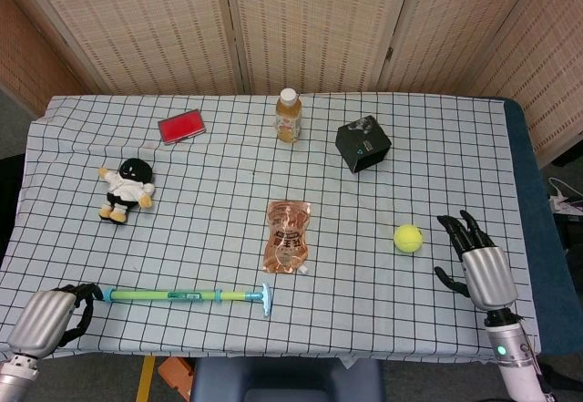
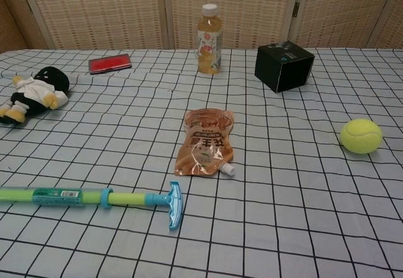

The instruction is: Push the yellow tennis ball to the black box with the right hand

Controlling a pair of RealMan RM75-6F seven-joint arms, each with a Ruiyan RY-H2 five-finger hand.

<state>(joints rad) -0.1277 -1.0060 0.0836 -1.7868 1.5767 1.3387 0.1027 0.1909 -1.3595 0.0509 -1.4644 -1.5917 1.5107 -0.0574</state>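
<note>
- Tennis ball (image 1: pixel 408 238) sits untouched at the right of the head view, well below the black box (image 1: pixel 363 144).
- Your right hand (image 1: pixel 475 261) rests open just right of it, holding nothing.
- Approach step, I judge: get below the ball, then push toward upper left.

The yellow tennis ball (image 1: pixel 408 238) sits on the checked cloth at the right of the frame (nothing touching it). The black box (image 1: pixel 363 144) rests tilted, upper right of centre, well apart from it.
</note>
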